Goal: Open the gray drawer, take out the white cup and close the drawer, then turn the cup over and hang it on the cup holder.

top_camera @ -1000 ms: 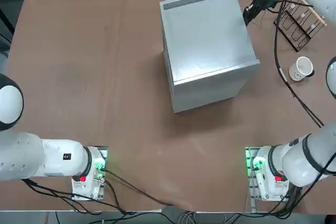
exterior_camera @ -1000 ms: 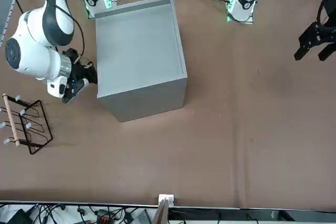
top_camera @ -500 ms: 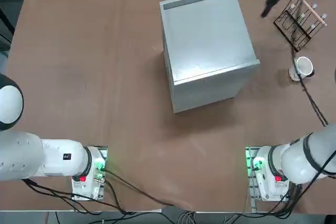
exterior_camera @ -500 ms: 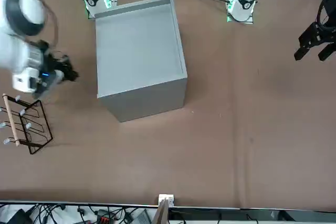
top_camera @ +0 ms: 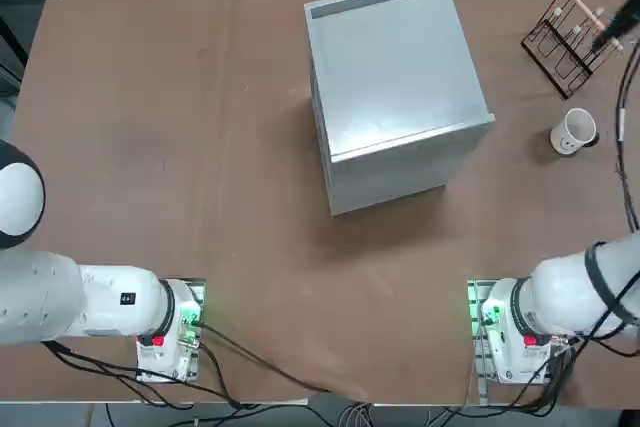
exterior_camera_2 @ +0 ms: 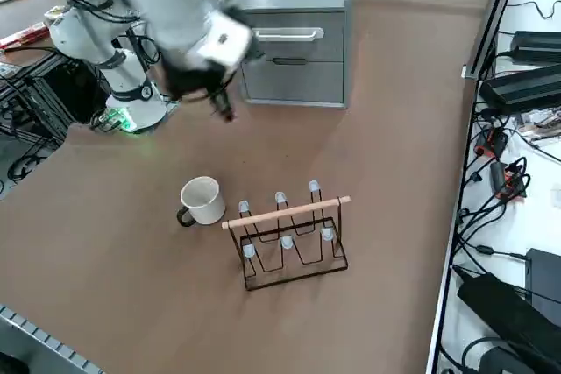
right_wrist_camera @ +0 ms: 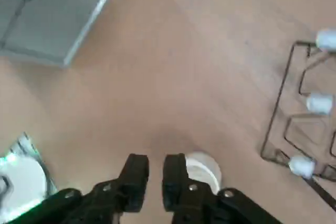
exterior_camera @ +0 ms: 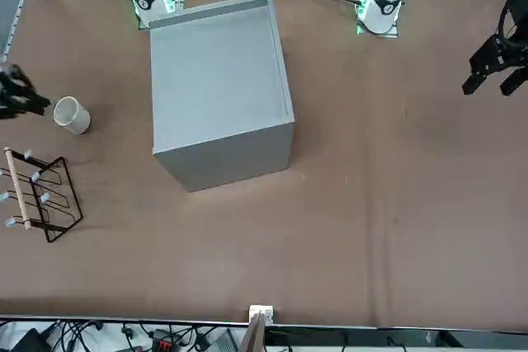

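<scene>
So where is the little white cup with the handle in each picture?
Top view: the small white round cup stands near the right edge, just below the dark wire cup holder.
Front view: the cup is at the far left, above the rack.
Right side view: lower middle, left of the rack.
Right wrist view: the cup peeks out behind the gripper's fingertips.
Shared landmark: the wire rack beside it.

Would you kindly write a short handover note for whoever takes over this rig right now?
Right gripper: holds nothing, fingers slightly apart, above the table near the cup.
Cup: out of the drawer, mouth up on the table beside the holder, handle side away from it.
Drawer: closed.
Done: cup taken out, drawer shut.
Left: grasp the cup, turn it over, hang it on a holder peg.
</scene>
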Action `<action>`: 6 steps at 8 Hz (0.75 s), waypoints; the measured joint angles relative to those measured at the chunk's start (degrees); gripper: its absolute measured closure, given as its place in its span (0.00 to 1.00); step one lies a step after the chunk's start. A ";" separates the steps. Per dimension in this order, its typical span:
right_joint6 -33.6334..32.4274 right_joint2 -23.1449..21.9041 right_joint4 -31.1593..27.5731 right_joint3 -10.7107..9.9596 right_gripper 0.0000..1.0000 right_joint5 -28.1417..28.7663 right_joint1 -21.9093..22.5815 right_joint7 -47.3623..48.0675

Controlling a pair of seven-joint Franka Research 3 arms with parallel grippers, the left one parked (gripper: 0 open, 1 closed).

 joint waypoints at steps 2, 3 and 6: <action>2.23 4.16 -0.38 0.07 0.52 0.19 -7.20 -13.03; 3.14 5.98 -0.49 0.08 0.34 0.45 -10.43 -19.79; 3.95 11.14 -1.17 0.23 0.10 9.59 -18.80 -39.21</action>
